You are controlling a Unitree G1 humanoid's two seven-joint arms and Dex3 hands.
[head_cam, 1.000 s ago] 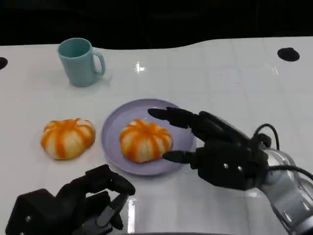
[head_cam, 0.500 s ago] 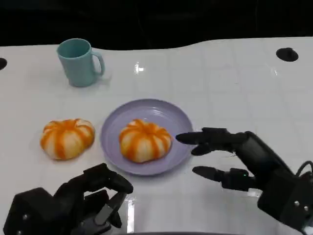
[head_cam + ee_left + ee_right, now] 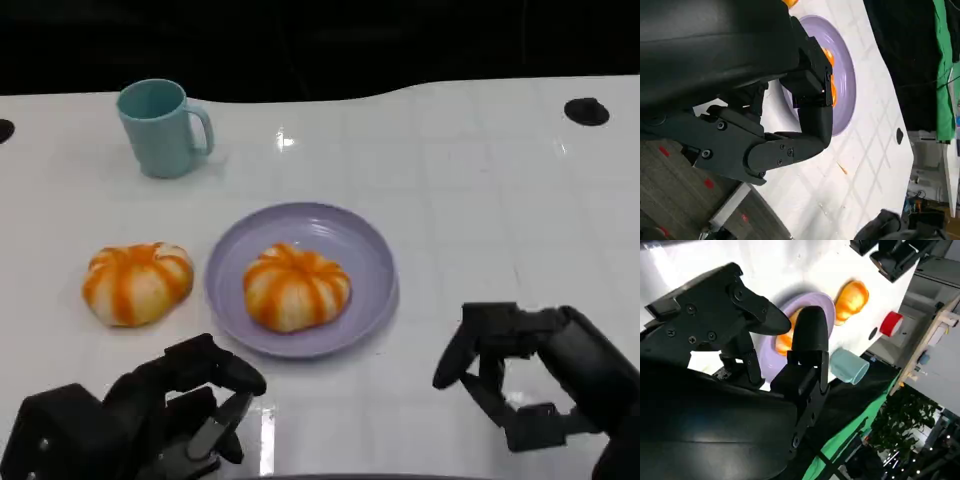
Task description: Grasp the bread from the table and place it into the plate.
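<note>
Looking down from the head view: one bread (image 3: 297, 286) lies in the lilac plate (image 3: 375, 262); a second bread (image 3: 137, 281) sits on the white table (image 3: 470, 180) left of the plate, apart from it. A teal mug (image 3: 160, 126) stands farther back. Left hand (image 3: 150, 420), fingers curled, holds nothing; right hand (image 3: 540, 385), fingers bent but apart, holds nothing.

Left wrist view: left hand (image 3: 765, 115), plate (image 3: 842, 75) beyond.

Right wrist view: right hand (image 3: 755, 365), plate (image 3: 812, 302), second bread (image 3: 852, 299), mug (image 3: 847, 366).

bare table right of plate (image 3: 375, 262), mug (image 3: 162, 127) far left, loose bread (image 3: 137, 282) left of plate
</note>
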